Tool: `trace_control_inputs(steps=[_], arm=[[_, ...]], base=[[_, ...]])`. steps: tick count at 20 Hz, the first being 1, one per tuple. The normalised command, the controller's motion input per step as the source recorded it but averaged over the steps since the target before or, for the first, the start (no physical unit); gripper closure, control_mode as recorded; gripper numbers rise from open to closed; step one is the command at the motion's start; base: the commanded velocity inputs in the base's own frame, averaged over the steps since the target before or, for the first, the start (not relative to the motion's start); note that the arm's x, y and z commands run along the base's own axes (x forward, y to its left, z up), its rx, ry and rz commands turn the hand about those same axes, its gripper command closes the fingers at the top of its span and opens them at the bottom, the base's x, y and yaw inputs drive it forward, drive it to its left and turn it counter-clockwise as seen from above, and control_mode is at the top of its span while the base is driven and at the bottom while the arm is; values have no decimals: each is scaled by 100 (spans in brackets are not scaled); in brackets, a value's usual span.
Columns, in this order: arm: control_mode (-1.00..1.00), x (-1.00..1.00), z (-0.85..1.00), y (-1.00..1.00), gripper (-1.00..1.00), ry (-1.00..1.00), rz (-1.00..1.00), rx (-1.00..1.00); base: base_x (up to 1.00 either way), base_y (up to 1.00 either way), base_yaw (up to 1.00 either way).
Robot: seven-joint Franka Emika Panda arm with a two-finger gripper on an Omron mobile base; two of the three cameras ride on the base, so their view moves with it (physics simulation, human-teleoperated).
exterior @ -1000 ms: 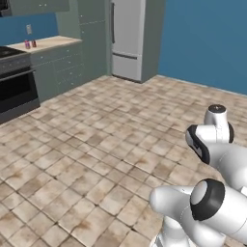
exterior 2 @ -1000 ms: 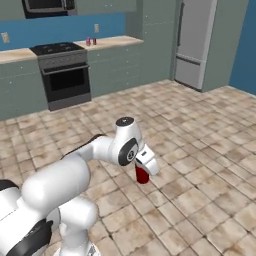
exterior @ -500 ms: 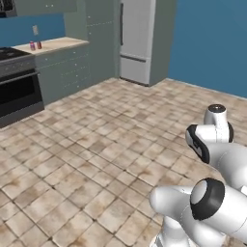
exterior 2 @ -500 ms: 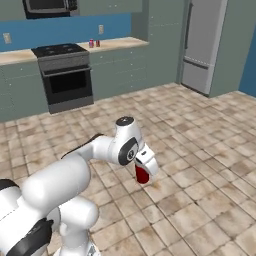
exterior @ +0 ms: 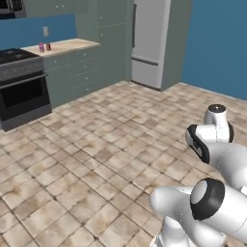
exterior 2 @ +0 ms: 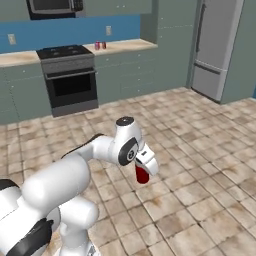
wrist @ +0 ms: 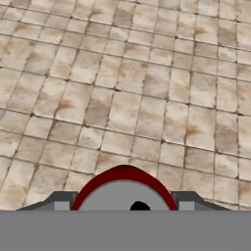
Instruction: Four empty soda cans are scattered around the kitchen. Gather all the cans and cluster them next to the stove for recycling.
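one red silver-topped soda can [exterior 2: 142, 174] clamped in gripper [wrist: 125, 205] jaws; two small cans [exterior 2: 100, 45] on beige counter [exterior 2: 125, 46] beside black stove [exterior 2: 65, 52].

Red can [exterior 2: 142, 174] with silvery top, brown tiled floor [exterior: 111, 159].

A home kitchen. A black gas stove [exterior 2: 67, 75] with a dark oven door stands against a blue wall [exterior 2: 60, 35], with a microwave [exterior 2: 52, 5] directly above it. Grey-green cabinets [exterior 2: 125, 72] topped by a beige counter [exterior 2: 127, 46] run to the right of the stove, leading to a tall steel fridge [exterior 2: 215, 47]. Brown tiled floor [exterior 2: 200, 165] spreads out in front of the stove.
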Motion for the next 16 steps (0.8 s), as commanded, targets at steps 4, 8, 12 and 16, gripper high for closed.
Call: trace_control_inputs(steps=[4, 8, 12, 16], arm=[[100, 0, 0, 0, 100, 0, 0, 0], [100, 0, 0, 0, 100, 0, 0, 0], [100, 0, 0, 0, 100, 0, 0, 0], [100, 0, 0, 0, 100, 0, 0, 0]], base=[[75, -9, 17], [74, -8, 18], [74, -7, 20], [75, -5, 19]])
